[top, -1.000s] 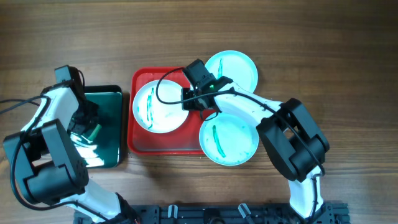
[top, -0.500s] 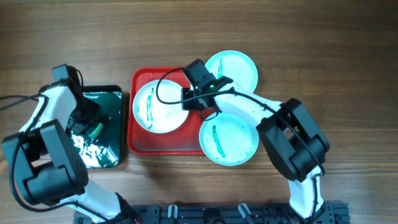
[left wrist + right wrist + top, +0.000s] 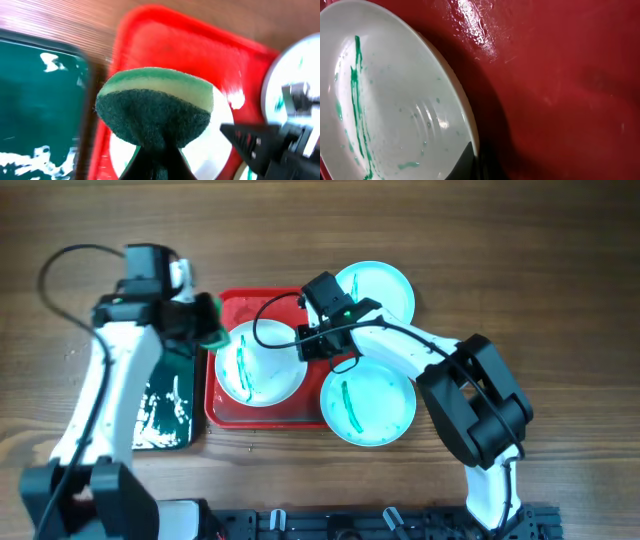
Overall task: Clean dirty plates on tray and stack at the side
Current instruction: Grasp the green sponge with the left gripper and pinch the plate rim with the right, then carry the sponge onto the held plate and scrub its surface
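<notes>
A white plate (image 3: 262,366) with teal-green streaks lies in the red tray (image 3: 226,412). My right gripper (image 3: 305,346) is shut on this plate's right rim; the right wrist view shows the plate (image 3: 395,105) and red tray floor (image 3: 560,80). My left gripper (image 3: 203,323) is shut on a green sponge (image 3: 210,321), held above the tray's left edge near the plate. The left wrist view shows the sponge (image 3: 155,105) over the tray (image 3: 165,45). Two mint plates with aqua rims sit right of the tray, one at the back (image 3: 380,288), one in front (image 3: 372,405) with a green streak.
A black tray (image 3: 160,415) holding green liquid sits left of the red tray; it also shows in the left wrist view (image 3: 35,100). Cables run from both arms over the wooden table (image 3: 560,270).
My left gripper lifted the sponge out of the black tray and moved right and back to the red tray's left edge. The right gripper barely moved, and the white plate shifted slightly to the front.
</notes>
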Robot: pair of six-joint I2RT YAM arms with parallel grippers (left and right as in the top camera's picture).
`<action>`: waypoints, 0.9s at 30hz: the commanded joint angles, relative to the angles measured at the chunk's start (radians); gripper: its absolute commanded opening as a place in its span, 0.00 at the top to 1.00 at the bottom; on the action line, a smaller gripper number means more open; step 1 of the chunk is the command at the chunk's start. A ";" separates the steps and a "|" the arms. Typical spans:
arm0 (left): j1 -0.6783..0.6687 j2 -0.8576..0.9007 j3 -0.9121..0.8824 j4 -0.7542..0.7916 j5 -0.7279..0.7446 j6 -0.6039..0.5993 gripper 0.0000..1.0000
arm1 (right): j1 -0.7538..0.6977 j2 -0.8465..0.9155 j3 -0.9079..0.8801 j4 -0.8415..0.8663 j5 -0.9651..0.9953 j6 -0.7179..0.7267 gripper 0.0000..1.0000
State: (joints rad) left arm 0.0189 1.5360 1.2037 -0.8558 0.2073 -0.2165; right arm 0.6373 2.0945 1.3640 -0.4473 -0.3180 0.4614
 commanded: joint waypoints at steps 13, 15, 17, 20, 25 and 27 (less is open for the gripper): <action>-0.166 0.460 0.006 0.090 -0.067 0.057 0.96 | -0.037 -0.004 0.004 0.020 -0.076 -0.024 0.96; -0.208 0.462 0.006 0.050 -0.031 0.065 0.96 | -0.037 -0.004 0.004 0.021 -0.076 -0.024 0.96; -0.251 0.462 0.005 0.006 0.034 0.143 0.96 | -0.037 -0.004 0.004 0.021 -0.076 -0.024 0.96; -0.302 0.462 0.005 -0.066 0.072 0.257 0.96 | -0.037 -0.004 0.004 0.025 -0.076 -0.024 0.96; -0.215 0.462 0.005 -0.004 -0.204 -0.086 0.96 | -0.037 -0.004 0.004 0.022 -0.077 -0.010 0.96; -0.178 0.462 0.005 -0.008 -0.362 -0.260 0.96 | -0.047 -0.004 0.003 0.012 -0.078 0.046 0.96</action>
State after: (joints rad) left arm -0.2352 1.9450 1.2400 -0.8822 0.1722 -0.1715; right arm 0.5991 2.0945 1.3621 -0.4294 -0.3599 0.4511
